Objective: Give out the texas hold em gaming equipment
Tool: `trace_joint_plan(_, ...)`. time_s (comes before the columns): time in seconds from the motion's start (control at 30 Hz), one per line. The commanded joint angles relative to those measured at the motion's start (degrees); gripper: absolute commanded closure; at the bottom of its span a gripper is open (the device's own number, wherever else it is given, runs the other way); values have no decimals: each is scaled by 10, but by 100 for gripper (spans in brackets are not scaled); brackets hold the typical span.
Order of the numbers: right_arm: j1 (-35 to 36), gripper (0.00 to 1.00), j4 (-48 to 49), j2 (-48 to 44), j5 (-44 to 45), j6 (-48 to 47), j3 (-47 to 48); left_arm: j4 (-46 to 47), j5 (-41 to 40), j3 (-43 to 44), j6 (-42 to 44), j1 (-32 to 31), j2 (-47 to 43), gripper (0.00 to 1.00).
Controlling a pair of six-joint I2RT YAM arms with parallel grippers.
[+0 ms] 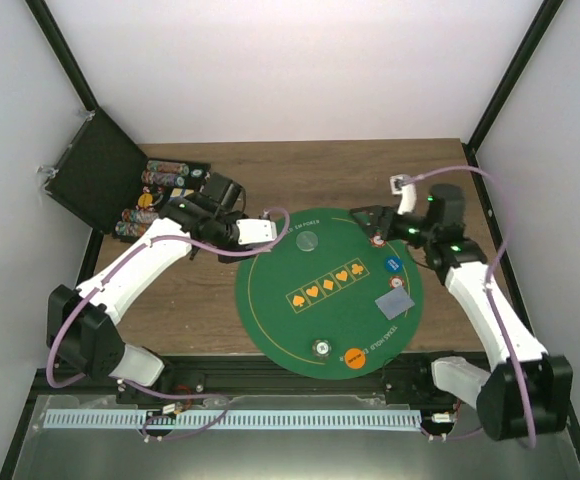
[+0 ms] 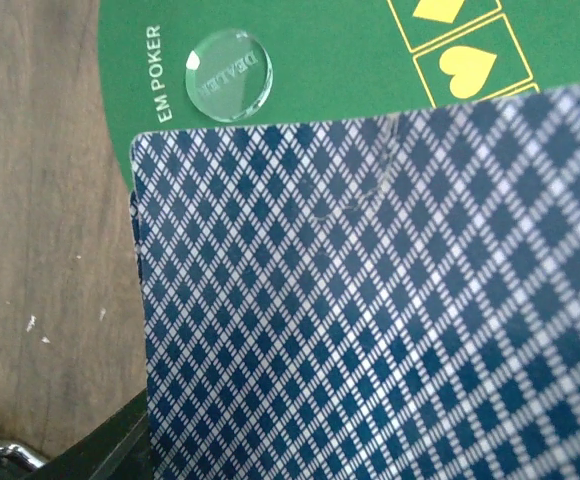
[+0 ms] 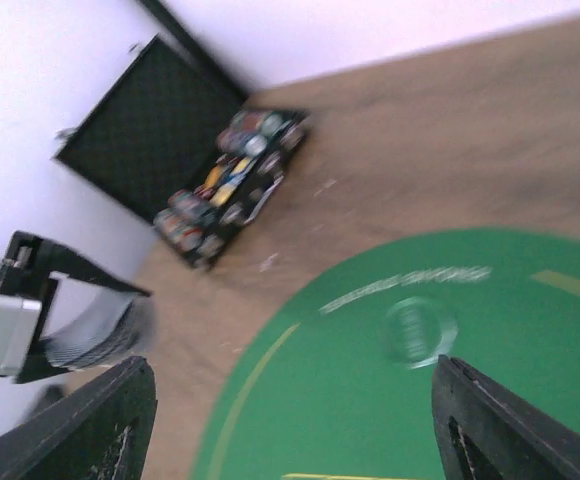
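Blue diamond-lattice card point(image 2: 370, 300) overlaps the round green mat point(image 2: 320, 60).

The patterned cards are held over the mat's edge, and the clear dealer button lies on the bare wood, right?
Not quite. The dealer button lies on the green mat, not on the bare wood, as the left wrist view shows. The cards are indeed held over the mat's edge.

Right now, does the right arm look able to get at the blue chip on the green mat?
Probably yes. The right gripper is open over the far right part of the green mat, and the blue chip lies uncovered close by. A red-and-white chip beside it may crowd the grasp.
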Motion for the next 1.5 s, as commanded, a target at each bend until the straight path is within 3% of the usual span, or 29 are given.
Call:
trace_joint_plan(0.0,88,23,81,69,-52,215,5,-22,0,28,6,-14,-4,46)
trace_joint_plan(0.23,216,12,206,198,-77,308,46,-24,-7,44,-6,-25,5,47)
trace_joint_plan(0.43,254,9,310,286,-126,372,81,-22,-8,45,-8,-28,4,47)
trace_joint_plan(1.03,302,24,328,367,-160,393,115,26,-29,26,-17,-29,17,47)
trace_joint_plan(1.3,304,49,346,380,-169,406,109,37,-27,25,-20,-29,19,47)
trace_joint_plan(1.47,304,75,355,386,-178,405,113,36,-23,18,-13,-28,19,46)
